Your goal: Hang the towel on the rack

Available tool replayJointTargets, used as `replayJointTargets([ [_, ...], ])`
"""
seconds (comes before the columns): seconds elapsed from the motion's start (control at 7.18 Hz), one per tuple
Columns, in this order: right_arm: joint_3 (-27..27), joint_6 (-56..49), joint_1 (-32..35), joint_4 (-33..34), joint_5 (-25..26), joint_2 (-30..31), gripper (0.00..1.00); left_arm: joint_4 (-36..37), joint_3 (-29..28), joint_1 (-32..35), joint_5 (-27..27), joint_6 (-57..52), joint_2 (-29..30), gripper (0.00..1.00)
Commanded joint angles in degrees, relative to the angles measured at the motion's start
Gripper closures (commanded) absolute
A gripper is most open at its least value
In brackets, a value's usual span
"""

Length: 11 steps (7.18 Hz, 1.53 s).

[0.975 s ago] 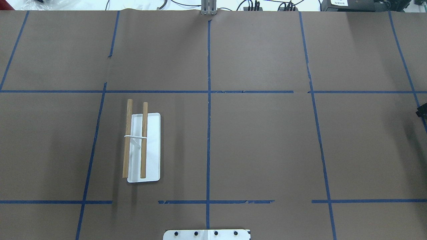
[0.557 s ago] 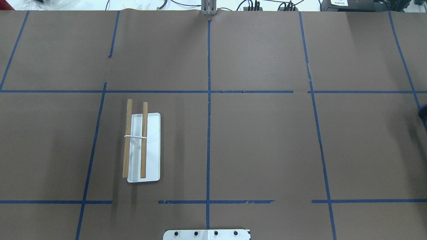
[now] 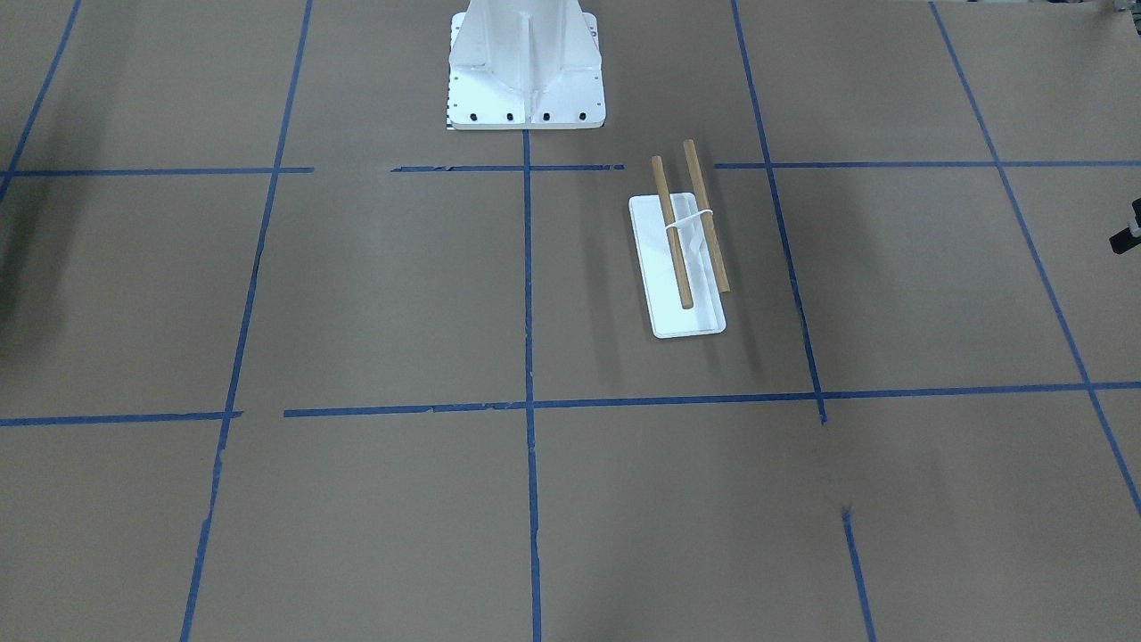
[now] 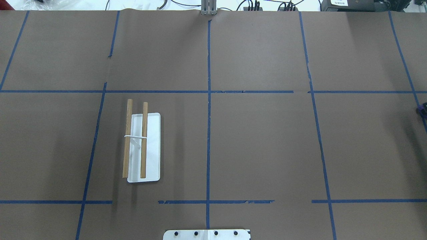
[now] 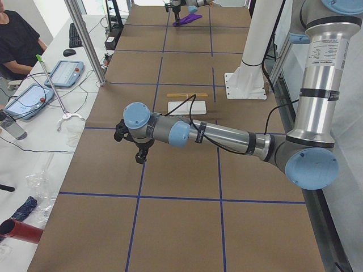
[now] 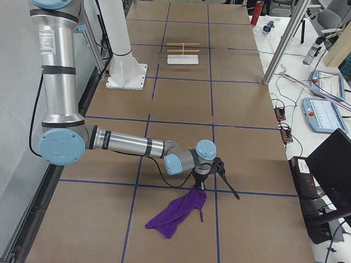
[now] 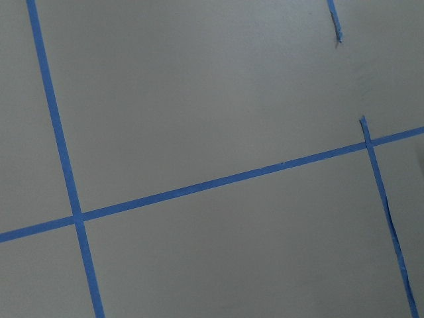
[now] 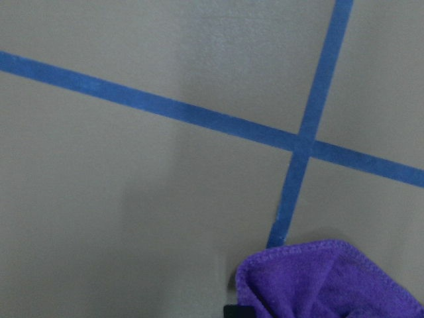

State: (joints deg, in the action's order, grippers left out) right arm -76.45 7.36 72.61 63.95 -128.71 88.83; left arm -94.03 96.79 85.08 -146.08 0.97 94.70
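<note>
The towel (image 6: 175, 216) lies well apart from the rack (image 4: 144, 140), off to its right, with one corner peaked up into the right gripper (image 6: 202, 185), whose fingers look pinched on it. Purple has just edged into the overhead view, but whether the lift toward the rack has begun is unclear. The left gripper (image 5: 140, 154) hangs beyond the rack's other side; whether its fingers are apart I cannot tell.

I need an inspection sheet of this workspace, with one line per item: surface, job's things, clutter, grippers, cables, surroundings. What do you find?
Surface: brown paper with a blue tape grid; some lines are torn.
Job's things: rack on the robot's left half, dowels bare; purple towel at the right end, one corner raised, the rest lying.
Clutter: nothing seen.
Grippers: right gripper above the towel, seems shut on its raised corner; left gripper hovers over bare paper, open or shut cannot be told.
Cables: black cable along the left arm; plugs at the far edge.
Surroundings: pedestal; operator; pendants.
</note>
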Motion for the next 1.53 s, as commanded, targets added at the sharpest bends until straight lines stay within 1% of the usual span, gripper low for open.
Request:
replayJointTargets([
  [0.0,-3.9,4.1,0.8,0.6,-5.0,0.2,1.00,0.2,-0.1,0.0,0.3,0.1,0.2,0.00],
  [0.14,-9.2,11.9,1.0,0.6,-6.4,0.7,1.00,0.2,-0.8,0.0,0.3,0.2,0.7,0.00],
  [0.28,-14.9,17.6,0.9,1.0,-6.5,2.1,1.00,0.3,-0.5,0.0,0.4,0.2,1.5,0.00],
  [0.42,-21.3,27.3,0.4,1.2,-6.5,2.3,1.00,0.3,-0.1,0.0,0.2,0.3,1.7,0.00],
  [0.56,-26.4,33.7,-2.0,2.2,-6.6,2.0,1.00,0.2,0.8,0.0,0.1,0.2,1.8,0.00],
  [0.7,-29.9,38.9,-6.5,3.5,-6.2,0.7,1.00,0.1,0.9,0.0,0.0,0.5,3.1,0.00],
  [0.84,-30.6,45.6,-8.8,4.1,-6.7,-4.3,1.00,-0.4,2.3,-0.1,-0.6,6.5,3.5,0.00],
  [0.98,-32.4,57.8,-14.0,4.1,-5.9,-9.4,1.00,-5.1,4.4,-2.7,-2.2,18.8,3.8,0.00],
  [1.11,-32.8,65.7,-16.4,4.1,-5.9,-15.1,1.00,-13.3,4.5,-6.2,-2.3,32.1,3.9,0.00],
  [1.25,-33.8,71.2,-19.0,4.1,-5.8,-18.5,1.00,-22.4,4.5,-10.4,-2.2,42.2,3.9,0.00],
  [1.39,-34.0,76.3,-21.0,4.2,-5.8,-22.8,1.00,-29.8,3.9,-13.8,-2.1,51.9,4.6,0.00],
])
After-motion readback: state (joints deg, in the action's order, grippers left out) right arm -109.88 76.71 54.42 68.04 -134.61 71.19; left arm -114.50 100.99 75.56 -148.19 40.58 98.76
